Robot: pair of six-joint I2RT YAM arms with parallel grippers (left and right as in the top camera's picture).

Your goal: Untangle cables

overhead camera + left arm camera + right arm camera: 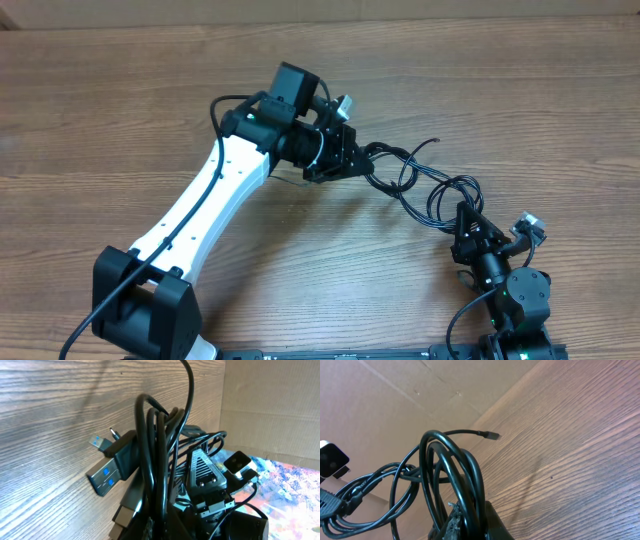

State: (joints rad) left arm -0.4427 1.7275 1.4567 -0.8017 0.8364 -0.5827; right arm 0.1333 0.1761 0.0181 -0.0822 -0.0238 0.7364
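Blue-tipped USB plugs point(103, 478) show only in left wrist view (overhead misses them). Overhead: cables point(432, 190) span diagonally over table point(120, 110), upper-left to lower-right, left gripper point(350, 162) and right gripper point(466, 220) each pinching them.

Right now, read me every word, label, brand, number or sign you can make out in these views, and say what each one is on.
No readable text in any view.
cables: plain black, no print visible.
USB plugs: blue inserts only, no marking I can make out.
white arm cover: small dark dots, no lettering.
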